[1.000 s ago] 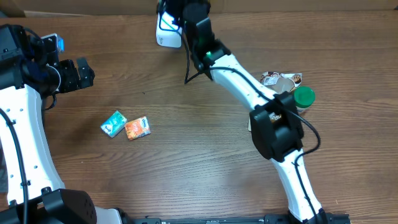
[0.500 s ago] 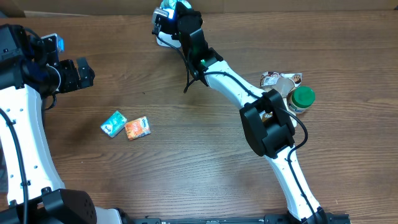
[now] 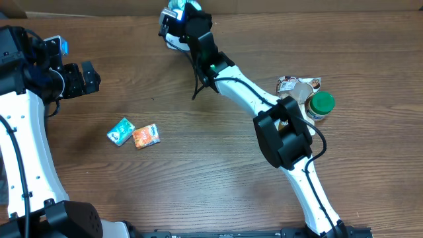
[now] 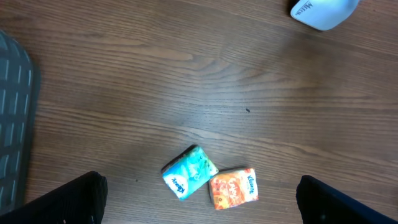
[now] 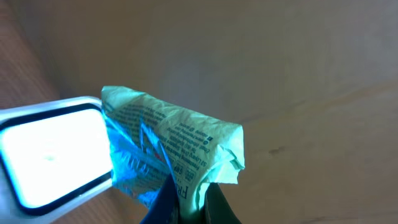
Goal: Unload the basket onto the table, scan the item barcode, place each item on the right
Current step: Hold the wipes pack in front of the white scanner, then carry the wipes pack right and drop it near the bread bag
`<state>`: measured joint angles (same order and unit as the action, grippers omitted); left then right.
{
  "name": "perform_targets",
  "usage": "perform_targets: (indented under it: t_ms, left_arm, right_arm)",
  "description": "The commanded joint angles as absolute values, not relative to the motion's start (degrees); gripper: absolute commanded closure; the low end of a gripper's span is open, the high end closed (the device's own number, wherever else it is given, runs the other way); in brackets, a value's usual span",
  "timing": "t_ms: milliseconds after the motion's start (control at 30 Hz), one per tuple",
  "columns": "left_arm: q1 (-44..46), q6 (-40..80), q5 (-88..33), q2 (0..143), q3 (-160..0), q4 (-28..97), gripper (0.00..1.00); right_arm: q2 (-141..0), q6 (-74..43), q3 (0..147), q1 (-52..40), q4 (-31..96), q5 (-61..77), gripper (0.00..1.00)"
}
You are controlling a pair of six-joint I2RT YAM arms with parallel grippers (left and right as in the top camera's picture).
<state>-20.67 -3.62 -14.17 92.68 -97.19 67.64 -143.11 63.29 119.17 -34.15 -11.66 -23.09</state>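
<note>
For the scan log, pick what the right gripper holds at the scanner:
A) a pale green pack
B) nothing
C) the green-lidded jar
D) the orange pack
A: in the right wrist view the right gripper is shut on a pale green pack next to the lit scanner, while the orange pack lies on the table.

This is a robot test bench dressed as a shop checkout. It has a bare wooden tabletop (image 3: 198,172) and a white barcode scanner (image 5: 50,155) glowing just left of the right arm's fingers (image 5: 163,202). Small tissue packets (image 4: 189,172) and a green-lidded jar (image 3: 322,104) lie well away from them.
</note>
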Motion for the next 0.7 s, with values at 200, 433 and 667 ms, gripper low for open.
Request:
perform_targets:
  t_ms: [200, 433, 667]
  left_arm:
    - [-20.6, -5.2, -14.4, 92.2, -97.1, 67.5, 0.0]
    - [-20.6, -5.2, -14.4, 92.2, -97.1, 67.4, 0.0]
    - [-20.6, -5.2, -14.4, 92.2, -97.1, 67.4, 0.0]
  right_arm:
    - [-119.5, 26.2, 120.1, -35.0, 16.1, -19.2, 0.96]
    - [-107.1, -11.4, 120.1, -29.5, 48.2, -6.7, 0.96]
    - [-107.3, -19.1, 117.2, -22.1, 71.6, 3.1, 0.96]
